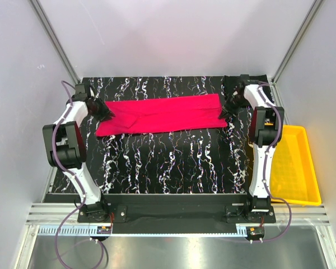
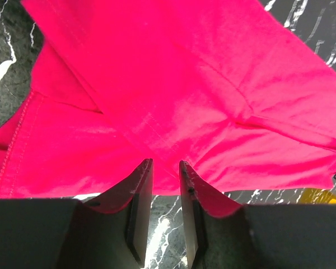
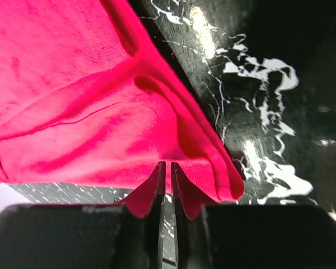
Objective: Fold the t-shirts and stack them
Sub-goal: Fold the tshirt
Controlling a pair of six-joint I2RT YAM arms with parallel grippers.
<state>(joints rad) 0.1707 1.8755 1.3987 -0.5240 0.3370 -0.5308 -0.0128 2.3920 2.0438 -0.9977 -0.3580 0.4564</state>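
The crimson-red t-shirt (image 1: 162,114) lies as a long folded strip across the far half of the tabletop. It fills most of the left wrist view (image 2: 173,89) and about half of the right wrist view (image 3: 73,95). My left gripper (image 1: 105,112) is at the shirt's left end, its jaws a little apart with the cloth's edge lying flat between the tips (image 2: 165,163). My right gripper (image 1: 228,108) is at the shirt's right end, pinched shut on a bunched fold of red cloth (image 3: 168,166). A dark heap (image 1: 256,79) at the back right corner may be the black t-shirt; I cannot tell for sure.
A yellow plastic tray (image 1: 294,168) sits off the table's right side. The black white-veined tabletop (image 1: 168,162) shows bare in front of the shirt. Grey walls and metal posts close in the back and sides.
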